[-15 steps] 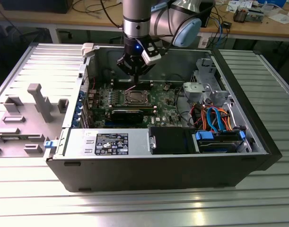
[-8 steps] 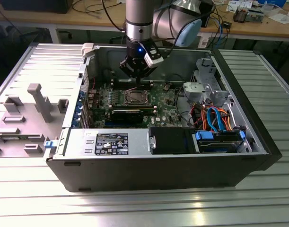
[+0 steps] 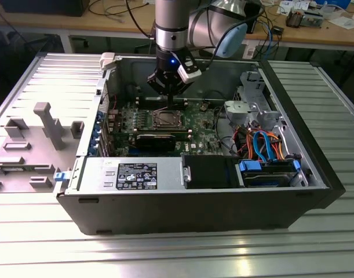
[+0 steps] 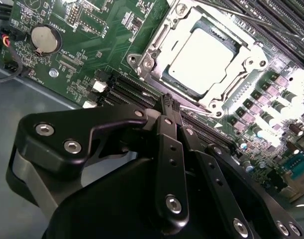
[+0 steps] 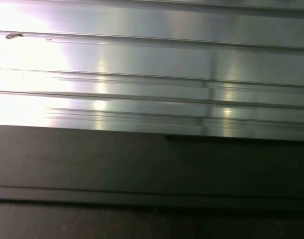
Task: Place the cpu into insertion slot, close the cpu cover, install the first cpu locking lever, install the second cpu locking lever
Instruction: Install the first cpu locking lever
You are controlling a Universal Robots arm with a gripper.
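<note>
Aluminium ribbed table | wooden bench behind | lidless computer case | claw closed, empty, near cpu

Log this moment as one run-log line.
tool: shut, tips near cpu cover | cpu: seated in insertion slot | cpu cover: down around cpu

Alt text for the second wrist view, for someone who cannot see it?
The pale cpu sits on the green circuit board with the silver cpu cover closed around its face. The black gripper is in the foreground, shut, its tip near the cover's corner.
</note>
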